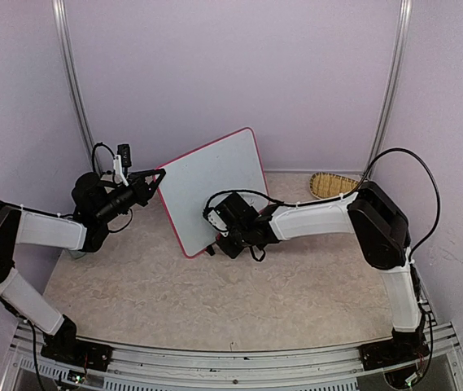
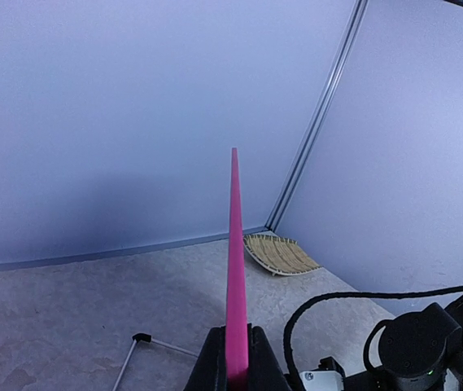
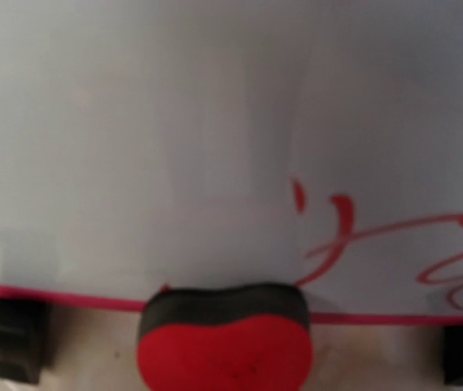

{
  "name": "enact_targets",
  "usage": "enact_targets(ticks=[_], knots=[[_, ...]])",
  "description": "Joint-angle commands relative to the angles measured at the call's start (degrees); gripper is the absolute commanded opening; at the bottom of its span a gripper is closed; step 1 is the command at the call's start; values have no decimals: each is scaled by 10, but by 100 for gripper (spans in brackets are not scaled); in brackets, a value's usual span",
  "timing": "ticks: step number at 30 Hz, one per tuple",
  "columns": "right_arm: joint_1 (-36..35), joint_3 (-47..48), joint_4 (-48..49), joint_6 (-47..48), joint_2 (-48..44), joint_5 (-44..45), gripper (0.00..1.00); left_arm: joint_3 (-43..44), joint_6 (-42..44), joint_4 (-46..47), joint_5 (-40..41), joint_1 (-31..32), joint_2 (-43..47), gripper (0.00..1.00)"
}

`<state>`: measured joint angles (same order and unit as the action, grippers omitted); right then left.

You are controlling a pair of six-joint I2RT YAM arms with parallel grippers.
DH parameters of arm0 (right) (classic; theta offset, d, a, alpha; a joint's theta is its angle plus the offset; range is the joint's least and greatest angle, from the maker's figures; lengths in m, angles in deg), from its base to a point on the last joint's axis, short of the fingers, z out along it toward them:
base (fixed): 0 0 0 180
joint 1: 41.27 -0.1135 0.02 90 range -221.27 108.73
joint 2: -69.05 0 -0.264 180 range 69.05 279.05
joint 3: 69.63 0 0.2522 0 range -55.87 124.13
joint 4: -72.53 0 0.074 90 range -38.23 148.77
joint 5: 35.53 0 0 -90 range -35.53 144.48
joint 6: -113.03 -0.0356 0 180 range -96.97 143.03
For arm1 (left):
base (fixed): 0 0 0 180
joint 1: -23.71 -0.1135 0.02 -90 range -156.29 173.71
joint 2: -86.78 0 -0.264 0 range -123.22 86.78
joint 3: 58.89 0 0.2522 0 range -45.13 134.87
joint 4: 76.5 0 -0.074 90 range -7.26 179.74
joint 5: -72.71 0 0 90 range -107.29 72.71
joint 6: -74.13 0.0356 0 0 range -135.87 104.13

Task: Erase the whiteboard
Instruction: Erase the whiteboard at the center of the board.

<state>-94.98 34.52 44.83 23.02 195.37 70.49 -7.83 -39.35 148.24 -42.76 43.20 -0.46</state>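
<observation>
**Whiteboard held on edge, eraser at its bottom rail**

The whiteboard (image 1: 215, 183) stands tilted on the table (image 1: 215, 301), mid-way back and between the two arms.

Nearest the right wrist camera is the eraser (image 3: 224, 338), red-backed with a dark felt face. The right gripper (image 1: 215, 228) is closed on it, at the lower frame of the board. Red marker scrawl (image 3: 377, 236) lies just to the eraser's right, so the stroke should probably run sideways into it. The felt should stay flat on the surface, and the strokes should overlap rather than dab. Press only moderately, since a hard push could tip the board back.

The left gripper (image 1: 156, 175) pinches the board's left edge, the pink frame (image 2: 234, 269) caught between its pressed-together fingers. That pinch is the brace and should hold firm while the other arm wipes.

The board is a white rectangle with a rounded pink-red frame. Two small black feet (image 3: 11, 338) sit under its bottom rail. Most of the face looks clean, with the writing only low on one side. A woven tray (image 1: 333, 185) lies beyond it by the back wall.
</observation>
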Motion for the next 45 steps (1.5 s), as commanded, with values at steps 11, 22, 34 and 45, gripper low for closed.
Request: enact_targets(ticks=[11,22,34,45], knots=[[-30,62,-36,6,31,7,15,-13,18,-72,-52,16,-14,0],[-39,74,5,11,5,100,15,-13,18,-72,-53,16,-14,0],[-30,75,-59,22,37,104,15,-12,18,-72,-53,16,-15,0],[-19,79,-72,4,66,90,15,-13,18,-72,-53,16,-14,0]])
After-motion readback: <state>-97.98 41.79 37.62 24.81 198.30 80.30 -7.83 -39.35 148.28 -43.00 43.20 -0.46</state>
